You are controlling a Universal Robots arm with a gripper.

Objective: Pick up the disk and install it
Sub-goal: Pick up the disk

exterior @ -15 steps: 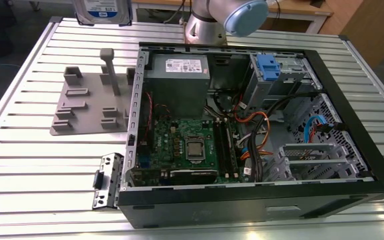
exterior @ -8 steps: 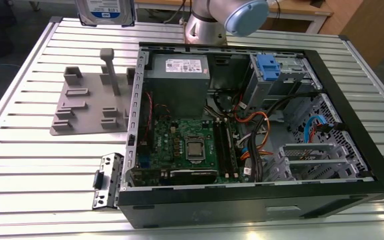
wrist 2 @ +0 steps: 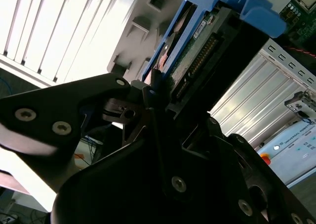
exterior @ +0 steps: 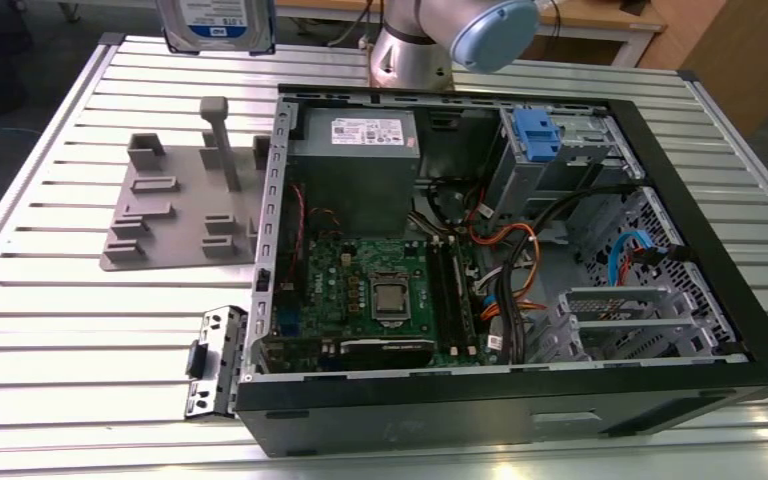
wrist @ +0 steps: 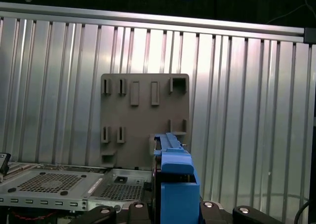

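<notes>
Two black fingers (wrist 2: 96,98) of the gripper (wrist 2: 150,93) pinch one short end of the disk (wrist 2: 195,51), a flat silver hard drive framed by a bright blue plastic carrier; in the second wrist view its long axis runs straight out from the jaws, away from the wrist. In the first wrist view the disk (wrist: 175,184) shows edge-on, its blue free end aimed down toward a grey plastic fixture plate with slots (wrist: 143,120) lying on the ribbed aluminium table (wrist: 247,110). In the exterior view it hangs upright over the table's far side, labelled face to the camera, well apart from the open black computer case (exterior: 491,420) with its green motherboard (exterior: 371,285)
</notes>
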